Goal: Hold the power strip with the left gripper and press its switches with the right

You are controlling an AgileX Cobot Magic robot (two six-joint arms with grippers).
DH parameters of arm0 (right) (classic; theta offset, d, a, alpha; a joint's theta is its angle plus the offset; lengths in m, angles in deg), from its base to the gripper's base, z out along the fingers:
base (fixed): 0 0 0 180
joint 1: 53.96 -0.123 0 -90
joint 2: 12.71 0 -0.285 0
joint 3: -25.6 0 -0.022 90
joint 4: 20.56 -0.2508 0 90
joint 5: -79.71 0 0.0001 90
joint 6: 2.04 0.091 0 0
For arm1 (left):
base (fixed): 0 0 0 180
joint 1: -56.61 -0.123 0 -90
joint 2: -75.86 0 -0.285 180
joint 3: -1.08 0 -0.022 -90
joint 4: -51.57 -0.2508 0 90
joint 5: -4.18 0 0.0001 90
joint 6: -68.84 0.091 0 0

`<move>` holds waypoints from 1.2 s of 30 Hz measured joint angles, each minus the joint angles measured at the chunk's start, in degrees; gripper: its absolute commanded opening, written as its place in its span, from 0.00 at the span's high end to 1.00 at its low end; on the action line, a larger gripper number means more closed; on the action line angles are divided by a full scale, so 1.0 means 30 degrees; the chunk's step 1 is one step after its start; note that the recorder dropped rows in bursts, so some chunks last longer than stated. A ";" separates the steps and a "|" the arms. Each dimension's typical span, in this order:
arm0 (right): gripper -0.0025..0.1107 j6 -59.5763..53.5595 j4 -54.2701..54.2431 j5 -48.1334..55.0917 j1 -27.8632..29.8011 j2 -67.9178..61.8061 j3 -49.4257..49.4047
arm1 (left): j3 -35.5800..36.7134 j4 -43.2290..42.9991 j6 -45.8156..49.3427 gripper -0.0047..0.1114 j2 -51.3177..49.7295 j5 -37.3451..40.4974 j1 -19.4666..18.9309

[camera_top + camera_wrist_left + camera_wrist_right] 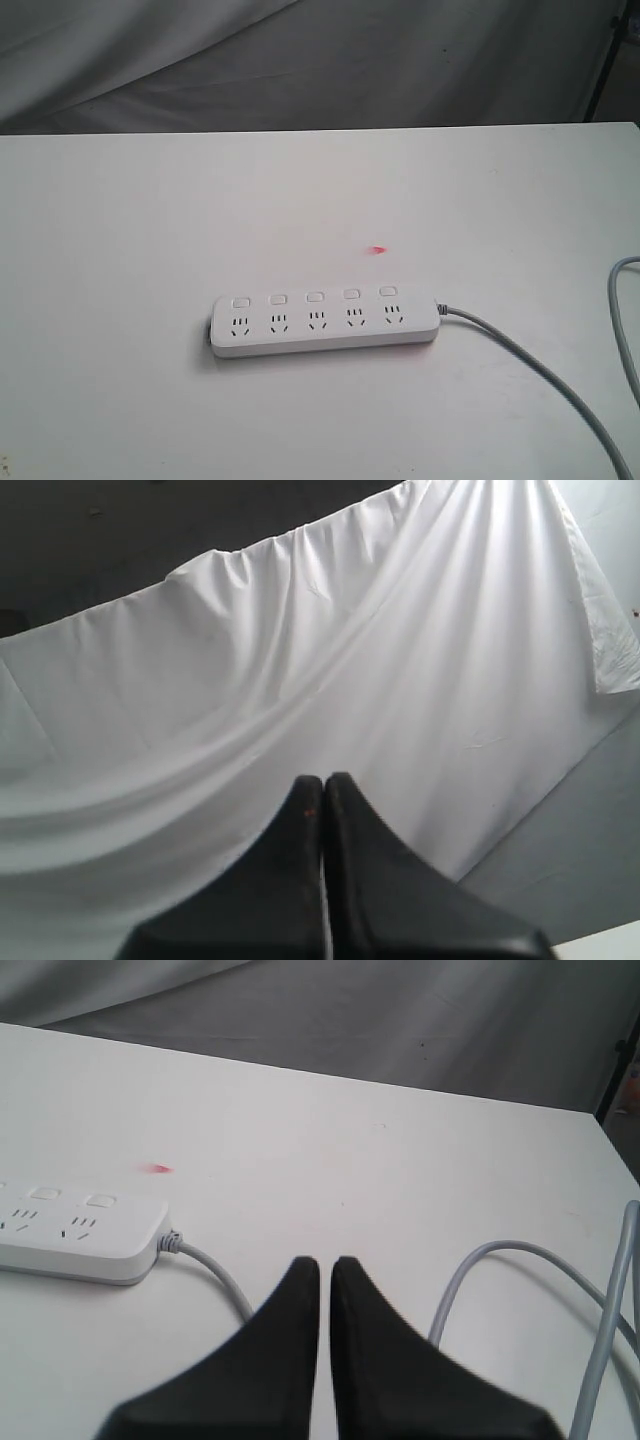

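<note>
White power strip [325, 322] (five switches [314, 297]) on table [150, 200]

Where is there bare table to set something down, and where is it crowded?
Bare table lies left of the power strip, behind it apart from a small red mark, and in front. The grey cord crowds the right.

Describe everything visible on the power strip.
The power strip is a long, flat white bar, plastic-looking, with rounded ends. Five sockets run along it, each with a small white button beside it. It lies flat, sockets up, on the white table. A grey cord leaves its right end in the exterior view. Nothing grips it.
</note>
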 measured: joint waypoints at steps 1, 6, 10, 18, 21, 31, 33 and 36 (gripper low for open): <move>0.94 0.0000 0.0000 0.0000 0.0000 0.0000 0.0000 | 0.0478 -0.0080 -0.0164 0.96 0.0383 -0.0093 0.0000; 0.94 0.0000 0.0000 0.0000 0.0000 0.0000 0.0000 | 0.2554 -0.0110 -0.0979 0.96 0.1261 -0.0261 0.0000; 0.94 0.0000 0.0000 0.0000 0.0000 0.0000 0.0000 | 0.4346 -0.0110 -0.1530 0.96 0.1247 -0.0801 0.0000; 0.94 0.0000 0.0000 0.0000 0.0000 0.0000 0.0000 | 0.8075 0.1217 -0.1952 0.96 0.1177 -0.3858 0.0000; 0.94 0.0000 0.0000 0.0000 0.0000 0.0000 0.0000 | 0.9630 0.1370 -0.1993 0.96 0.1177 -0.5318 0.0000; 0.94 0.0000 0.0000 0.0000 0.0000 0.0000 0.0000 | 1.3465 -0.3647 -0.7968 0.96 0.1215 -0.6825 0.0000; 0.94 0.0000 0.0000 0.0000 0.0000 0.0000 0.0000 | 1.3905 -0.4104 -0.8601 0.96 0.1215 -0.7423 0.0000; 0.94 0.0000 0.0000 0.0000 0.0000 0.0000 0.0000 | 1.4596 -0.4368 -0.8955 0.96 0.1215 -0.8292 0.0000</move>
